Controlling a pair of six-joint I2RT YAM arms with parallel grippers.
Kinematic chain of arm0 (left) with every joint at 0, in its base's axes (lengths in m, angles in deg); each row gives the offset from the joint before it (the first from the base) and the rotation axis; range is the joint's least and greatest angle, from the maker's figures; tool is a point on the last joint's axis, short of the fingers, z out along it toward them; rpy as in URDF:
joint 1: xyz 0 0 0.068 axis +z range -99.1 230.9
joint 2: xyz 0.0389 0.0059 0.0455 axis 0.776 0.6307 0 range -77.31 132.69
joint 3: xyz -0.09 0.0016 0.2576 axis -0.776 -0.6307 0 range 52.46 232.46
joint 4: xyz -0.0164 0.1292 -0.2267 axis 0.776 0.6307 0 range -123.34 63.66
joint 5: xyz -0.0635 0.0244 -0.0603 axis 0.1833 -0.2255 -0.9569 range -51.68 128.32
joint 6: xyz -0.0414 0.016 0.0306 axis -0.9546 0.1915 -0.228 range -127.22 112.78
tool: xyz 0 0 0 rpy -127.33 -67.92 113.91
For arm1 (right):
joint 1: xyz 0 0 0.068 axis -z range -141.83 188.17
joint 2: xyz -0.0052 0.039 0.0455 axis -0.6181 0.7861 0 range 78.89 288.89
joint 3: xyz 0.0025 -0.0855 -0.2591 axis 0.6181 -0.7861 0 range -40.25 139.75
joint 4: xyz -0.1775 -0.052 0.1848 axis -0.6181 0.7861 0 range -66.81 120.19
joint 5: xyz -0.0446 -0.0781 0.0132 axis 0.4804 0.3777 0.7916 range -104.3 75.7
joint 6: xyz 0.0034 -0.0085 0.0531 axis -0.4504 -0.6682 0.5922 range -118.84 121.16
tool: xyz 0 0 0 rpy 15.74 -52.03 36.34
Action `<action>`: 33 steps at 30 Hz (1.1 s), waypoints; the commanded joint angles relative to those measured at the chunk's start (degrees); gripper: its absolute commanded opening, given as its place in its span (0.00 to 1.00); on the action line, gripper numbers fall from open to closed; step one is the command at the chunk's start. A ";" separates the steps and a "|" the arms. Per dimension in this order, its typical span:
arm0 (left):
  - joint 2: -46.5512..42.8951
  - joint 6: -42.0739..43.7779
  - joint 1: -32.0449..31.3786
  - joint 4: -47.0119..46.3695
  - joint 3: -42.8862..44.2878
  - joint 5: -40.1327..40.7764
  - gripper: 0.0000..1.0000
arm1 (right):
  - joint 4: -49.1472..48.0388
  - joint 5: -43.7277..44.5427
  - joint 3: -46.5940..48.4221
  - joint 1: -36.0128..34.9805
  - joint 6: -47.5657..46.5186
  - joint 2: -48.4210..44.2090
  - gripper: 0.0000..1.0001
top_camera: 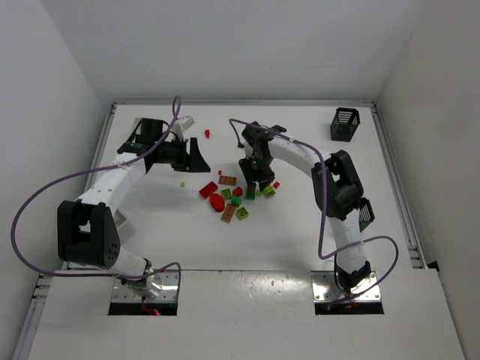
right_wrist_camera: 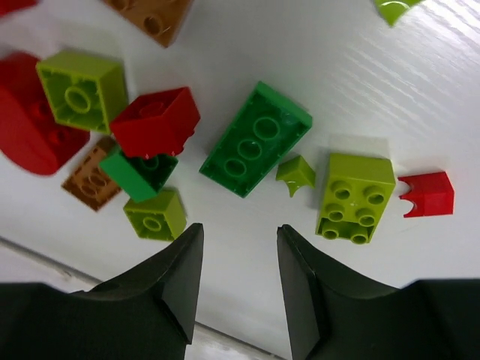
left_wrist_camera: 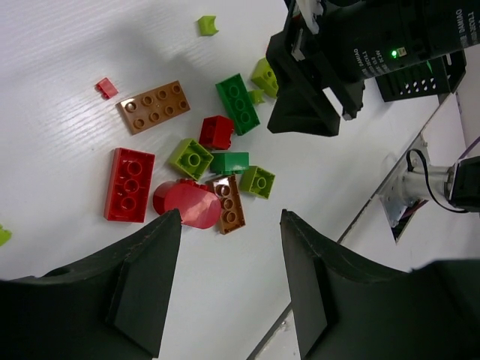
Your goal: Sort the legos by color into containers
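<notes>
The legos [top_camera: 232, 199] lie clumped mid-table: red, green, yellow-green and orange-brown bricks. My right gripper [top_camera: 255, 187] hovers over the clump's right side, open and holding nothing. In the right wrist view its fingertips [right_wrist_camera: 240, 229] straddle bare table just below a dark green brick [right_wrist_camera: 255, 140], with a yellow-green brick [right_wrist_camera: 355, 196] to the right. My left gripper [top_camera: 199, 157] is up-left of the clump, open [left_wrist_camera: 231, 217] and empty; a red round piece [left_wrist_camera: 187, 202] and an orange-brown brick [left_wrist_camera: 227, 202] sit just beyond its tips. One black container [top_camera: 344, 124] stands far right.
A slatted basket [top_camera: 365, 215] is half hidden behind the right arm. A tiny red piece [top_camera: 207, 133] and a yellow-green bit [top_camera: 182, 184] lie apart from the clump. The right gripper [left_wrist_camera: 315, 97] fills the left wrist view's top right, with the black basket [left_wrist_camera: 416, 79] behind.
</notes>
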 commanded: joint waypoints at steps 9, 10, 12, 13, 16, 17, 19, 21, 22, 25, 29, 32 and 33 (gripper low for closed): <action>-2.88 -0.99 1.22 -1.91 -1.08 1.30 0.61 | -2.37 9.78 7.33 -0.10 14.18 5.84 0.58; -2.88 -0.99 1.23 -1.91 -1.08 1.30 0.61 | -2.37 8.82 8.03 -0.10 14.18 6.46 0.63; -2.88 -0.99 1.23 -1.91 -1.08 1.30 0.61 | -2.37 8.81 8.65 0.43 14.18 6.99 0.66; -2.88 -0.99 1.23 -1.91 -1.08 1.30 0.61 | -2.37 8.81 9.17 0.43 14.18 7.60 0.66; -2.88 -0.99 1.23 -1.91 -1.08 1.30 0.61 | -2.37 8.29 9.79 0.43 14.71 8.13 0.66; -2.88 -0.99 1.23 -1.91 -1.08 1.30 0.61 | -2.37 8.29 10.31 0.43 14.71 8.83 0.66; -2.27 -0.99 1.23 -1.91 -1.08 1.30 0.61 | -2.37 8.29 10.32 0.43 15.24 9.36 0.64; -2.27 -0.99 1.23 -1.91 -1.08 1.30 0.61 | -2.37 8.29 10.32 0.43 15.24 10.41 0.60; -2.27 -0.99 1.23 -1.91 -1.08 1.30 0.61 | -2.37 8.29 10.32 0.43 15.24 10.42 0.59; -2.27 -0.99 1.23 -1.91 -1.08 1.83 0.61 | -2.37 8.29 10.85 0.43 15.77 11.64 0.53; -2.27 -0.99 1.23 -1.91 -1.08 1.83 0.61 | -2.37 7.06 10.23 0.43 15.77 11.65 0.40; -2.27 -0.46 1.23 -1.91 -1.60 1.83 0.61 | -2.37 6.53 8.65 0.43 15.77 10.26 0.26; -2.27 -0.46 1.23 -1.91 -1.60 1.83 0.61 | -2.37 6.53 8.04 0.43 15.77 9.63 0.18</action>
